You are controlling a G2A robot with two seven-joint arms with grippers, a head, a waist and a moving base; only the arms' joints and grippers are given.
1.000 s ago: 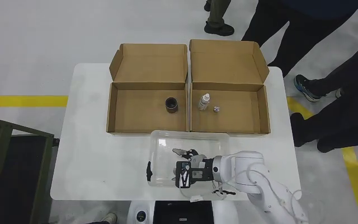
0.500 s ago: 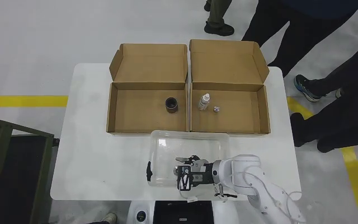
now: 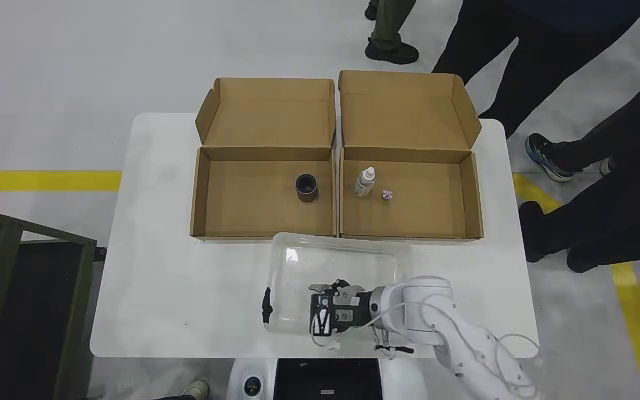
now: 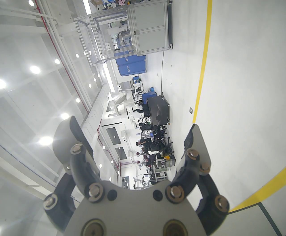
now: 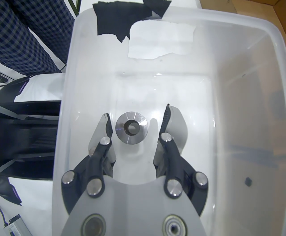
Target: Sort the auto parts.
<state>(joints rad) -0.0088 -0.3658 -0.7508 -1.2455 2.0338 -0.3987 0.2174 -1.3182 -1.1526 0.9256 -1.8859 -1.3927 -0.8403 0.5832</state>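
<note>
A silver metal ring (image 5: 131,127) with a dark centre hole lies flat on the floor of the clear plastic bin (image 5: 245,89). My right gripper (image 5: 137,112) is open and low inside the bin, one finger on each side of the ring; the ring lies closer to one finger. In the top view the right gripper (image 3: 318,312) is in the near half of the bin (image 3: 290,250). My left gripper (image 4: 133,122) is open, holds nothing and points out at the hall, away from the table.
Two open cardboard boxes stand behind the bin. The left box (image 3: 215,205) holds a dark ring (image 3: 307,186). The right box (image 3: 470,205) holds a small white bottle (image 3: 364,181) and a small metal part (image 3: 389,194). Black tape (image 5: 125,15) sticks to the bin's end wall.
My right gripper has moved down inside the bin. The parts in the boxes have not moved.
</note>
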